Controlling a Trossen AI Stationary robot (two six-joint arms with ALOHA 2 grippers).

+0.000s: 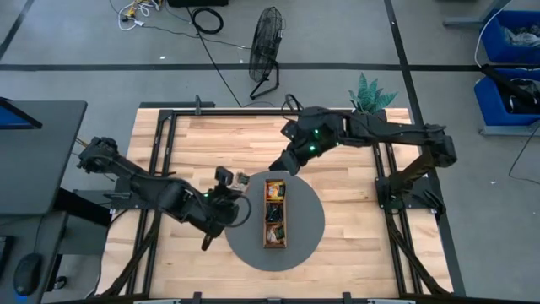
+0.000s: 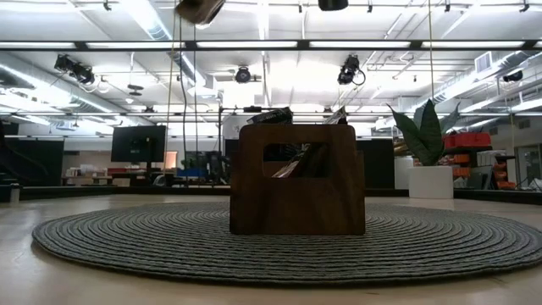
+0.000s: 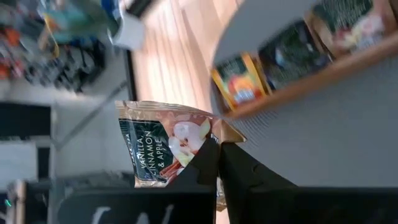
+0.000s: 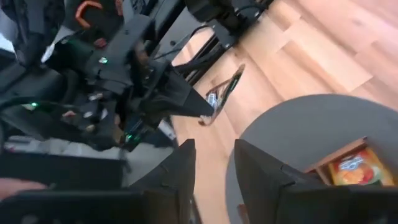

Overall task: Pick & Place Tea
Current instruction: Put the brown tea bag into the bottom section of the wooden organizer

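Note:
A long wooden tray (image 1: 265, 221) with several tea sachets in its compartments lies on a round grey mat (image 1: 305, 230); the low view shows its end wall (image 2: 296, 199). My left gripper (image 1: 237, 181) hovers just left of the tray's far end, shut on a tan and dark green tea sachet (image 3: 165, 144), which the right wrist view shows edge-on (image 4: 225, 92). My right gripper (image 1: 278, 166) hangs open above the tray's far end, its fingers (image 4: 260, 171) with nothing between them. My left gripper pinches the sachet between its two fingertips (image 3: 208, 163) at one corner of its sealed edge (image 3: 210, 132). The fingers come from the table's left, slanting down. The sachet sticks out past the fingertips, lifted clear of the table and the mat.
Bare wood lies left of and beyond the mat. The black frame rails (image 1: 164, 143) run along the table's sides. A floor fan (image 1: 268, 40) and blue bins (image 1: 510, 51) stand beyond the table, and a potted plant on its far right edge.

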